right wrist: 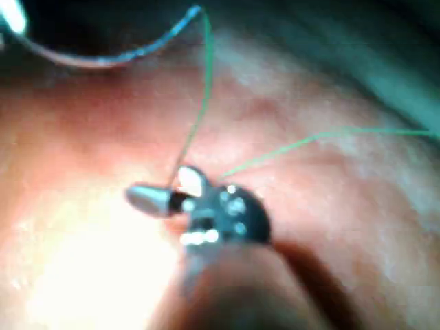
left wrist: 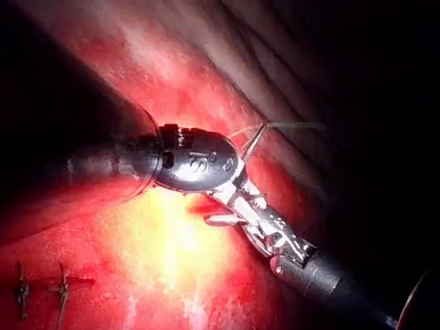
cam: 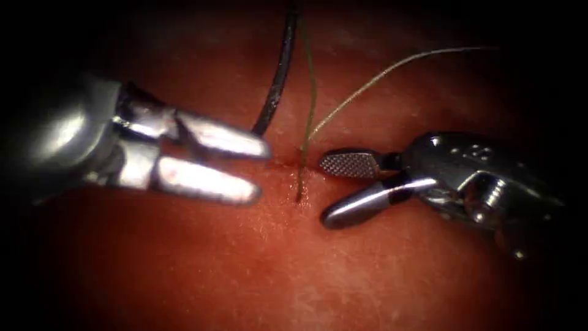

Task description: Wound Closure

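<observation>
My left tool lies left of the cut with the needle held in its jaws. My right tool faces it from the right of the cut, jaws open and empty; it is also close up in the right wrist view. The dark curved needle is held up off the tissue, running from behind the left tool's upper jaw towards the far edge. Thread rises from the cut; a second strand leads off to the upper right. The needle joins the thread at its tail.
In the left wrist view both tools meet over brightly lit tissue, my right tool reaching under the left tool's rounded head. Two earlier stitches with short thread ends sit on a closed stretch of the cut.
</observation>
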`<state>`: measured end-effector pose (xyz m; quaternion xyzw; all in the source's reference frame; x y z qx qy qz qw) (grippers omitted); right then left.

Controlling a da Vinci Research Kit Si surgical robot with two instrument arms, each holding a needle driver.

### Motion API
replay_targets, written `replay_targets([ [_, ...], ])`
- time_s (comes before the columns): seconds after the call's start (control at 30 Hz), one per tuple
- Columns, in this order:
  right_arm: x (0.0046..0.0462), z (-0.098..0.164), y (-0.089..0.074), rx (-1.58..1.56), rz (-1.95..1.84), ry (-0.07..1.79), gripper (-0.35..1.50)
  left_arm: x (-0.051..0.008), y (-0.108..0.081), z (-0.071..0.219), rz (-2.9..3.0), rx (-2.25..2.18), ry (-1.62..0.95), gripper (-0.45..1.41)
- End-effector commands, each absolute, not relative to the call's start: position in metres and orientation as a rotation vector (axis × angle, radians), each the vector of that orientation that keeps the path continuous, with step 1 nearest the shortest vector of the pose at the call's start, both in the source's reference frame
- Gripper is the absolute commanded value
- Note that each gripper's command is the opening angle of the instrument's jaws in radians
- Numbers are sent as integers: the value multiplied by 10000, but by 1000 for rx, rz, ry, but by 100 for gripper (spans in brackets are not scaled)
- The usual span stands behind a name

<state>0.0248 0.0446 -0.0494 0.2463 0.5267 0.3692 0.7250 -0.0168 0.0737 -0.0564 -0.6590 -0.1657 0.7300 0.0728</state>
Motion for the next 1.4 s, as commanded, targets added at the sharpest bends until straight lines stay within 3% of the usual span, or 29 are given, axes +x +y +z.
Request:
replay_targets([
  [0.03,264,-476,436,538,804,1151,123,-168,742,-561,2201,-1973,-469,-35],
  [0.67,280,-387,397,493,738,1021,120,-154,746,-565,2207,-1941,-432,-35],
  [1.17,281,-431,412,530,779,1044,127,-143,758,-582,2175,-1966,-437,-35],
  [1.4,285,-446,420,499,778,1082,122,-143,758,-586,2177,-1965,-430,-35],
])
